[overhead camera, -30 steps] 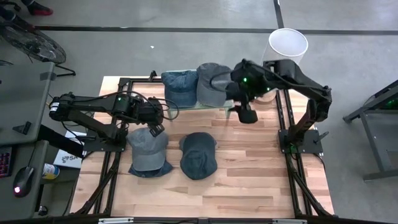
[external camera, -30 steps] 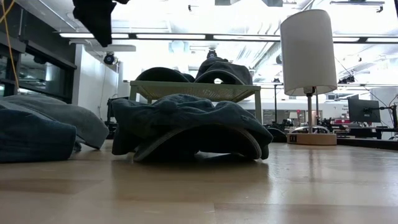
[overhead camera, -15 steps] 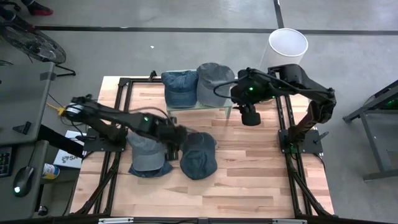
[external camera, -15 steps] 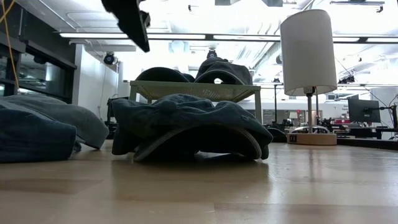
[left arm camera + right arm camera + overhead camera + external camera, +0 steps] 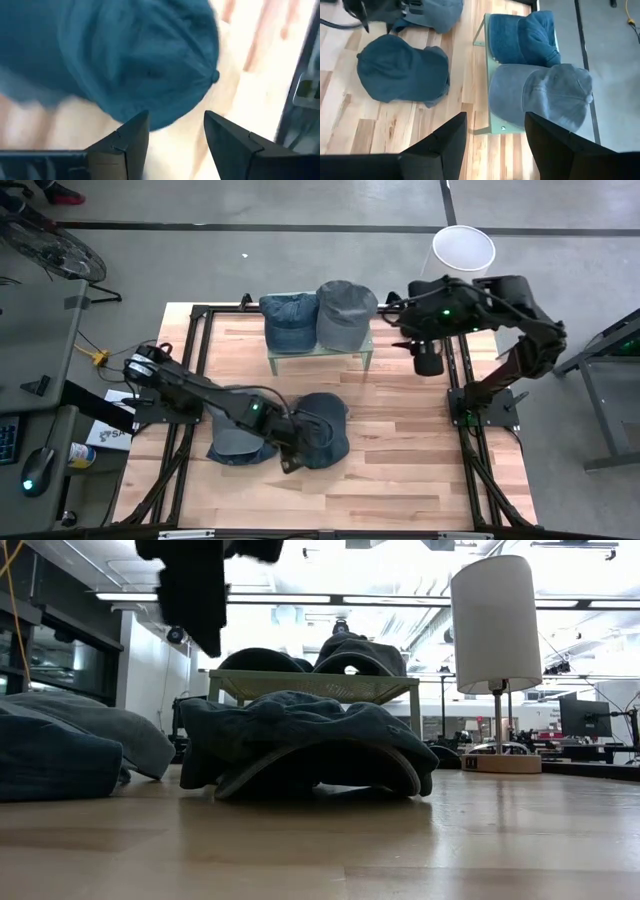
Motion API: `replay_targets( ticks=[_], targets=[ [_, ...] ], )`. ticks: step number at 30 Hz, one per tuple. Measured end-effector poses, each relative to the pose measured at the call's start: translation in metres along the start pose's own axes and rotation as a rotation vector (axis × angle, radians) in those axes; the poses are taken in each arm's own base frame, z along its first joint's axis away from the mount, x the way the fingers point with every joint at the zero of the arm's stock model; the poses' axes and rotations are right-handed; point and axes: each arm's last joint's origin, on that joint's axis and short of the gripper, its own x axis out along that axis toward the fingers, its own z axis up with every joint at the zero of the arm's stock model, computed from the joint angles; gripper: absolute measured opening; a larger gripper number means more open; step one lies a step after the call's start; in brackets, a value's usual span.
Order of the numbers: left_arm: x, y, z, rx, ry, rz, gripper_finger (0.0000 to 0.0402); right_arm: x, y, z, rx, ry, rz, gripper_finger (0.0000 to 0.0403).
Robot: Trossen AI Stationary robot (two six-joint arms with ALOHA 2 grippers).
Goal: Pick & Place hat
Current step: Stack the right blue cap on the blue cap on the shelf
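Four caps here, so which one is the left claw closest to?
The dark blue cap lying on the wooden table, right of the grey-blue cap. The left gripper hangs open at its edge; the other two caps sit on the small raised shelf.

Light grey cap (image 5: 232, 442) half under left arm; low-view left gripper (image 5: 195, 585) top cropped.

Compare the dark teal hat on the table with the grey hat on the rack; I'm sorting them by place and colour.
The dark teal hat lies on the wooden table, while the grey hat sits up on the green rack. The teal one is darker; the grey one is paler. The left gripper, open, hovers at the teal hat; the right gripper is off to the side of the grey one. Both are soft caps.
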Motion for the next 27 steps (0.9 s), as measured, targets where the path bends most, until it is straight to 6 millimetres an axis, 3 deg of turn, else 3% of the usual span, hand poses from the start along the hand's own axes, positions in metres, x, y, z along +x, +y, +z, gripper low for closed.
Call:
replay_targets(
  ticks=[6,15,19,27],
  targets=[
    [-0.001,-0.017,-0.019,-0.377,0.009,0.001,0.0184,-0.013,-0.001,-0.006,0.017,-0.032,-0.007,0.0192],
    [-0.004,-0.031,-0.038,-0.913,-0.231,0.057,0.0184,-0.018,-0.001,-0.008,0.028,-0.047,0.008,0.0193],
    [-0.004,-0.032,-0.040,-1.013,-0.241,0.048,0.0184,-0.018,-0.001,-0.008,0.027,-0.047,0.007,0.0193],
    [0.023,-0.032,-0.044,-1.107,-0.222,0.126,0.0184,-0.018,-0.001,-0.008,0.021,-0.047,0.009,0.0193]
  ],
)
